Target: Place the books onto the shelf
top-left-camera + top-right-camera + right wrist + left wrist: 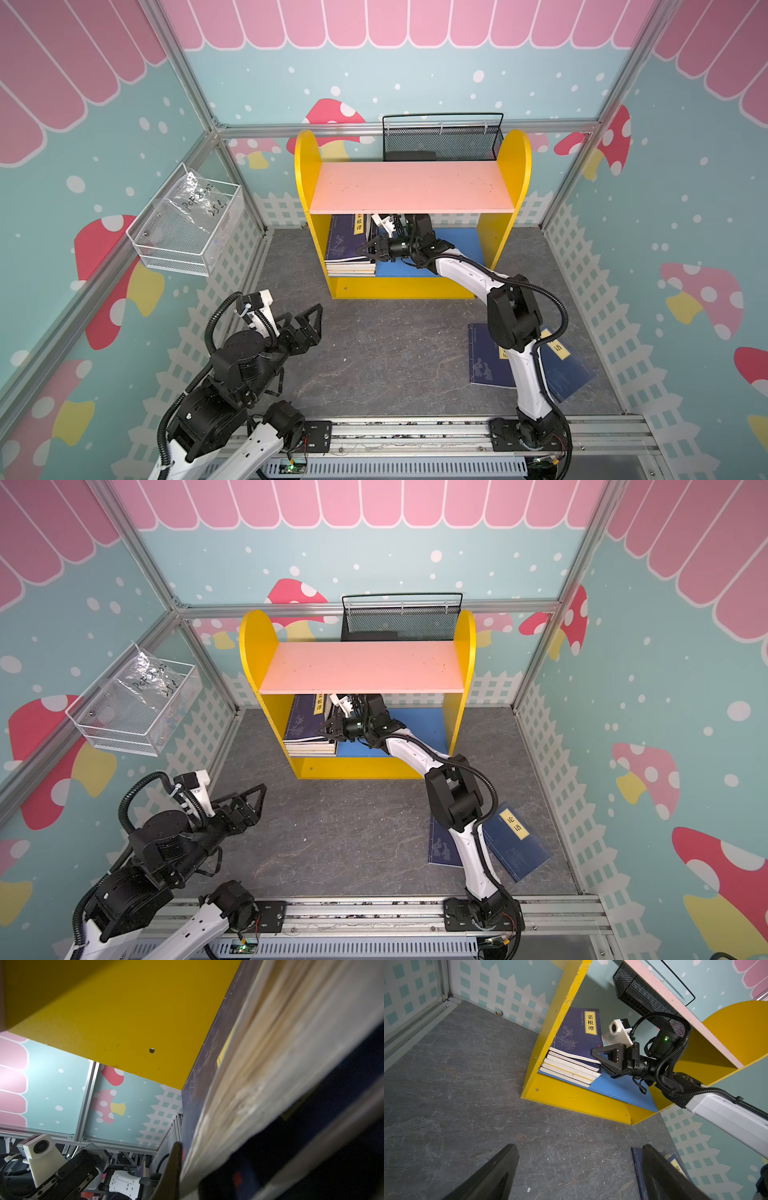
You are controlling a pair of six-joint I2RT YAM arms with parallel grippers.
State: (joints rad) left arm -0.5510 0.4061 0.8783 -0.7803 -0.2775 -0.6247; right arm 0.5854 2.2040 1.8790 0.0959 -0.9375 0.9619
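The stack of thin navy paperbacks [348, 249] lies at the left end of the yellow-sided shelf's [305, 178] blue lower board [461, 245]. The right pincer [359, 251] is pressed together at its right edge, perhaps touching, and the left pincer [577, 1148] hovers spread. Two more navy paperbacks [483, 358] lie near right on the grey desk [395, 353], half hidden by the right arm [515, 316]; they are probably light, floppy and slick, best pinched at the spine.

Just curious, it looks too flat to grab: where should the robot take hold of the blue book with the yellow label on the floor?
Probably its long free edge facing the right wall, coming from that side and low. The labelled book lies flat and slanted on the floor; the right arm hides its other side, beside a second book.
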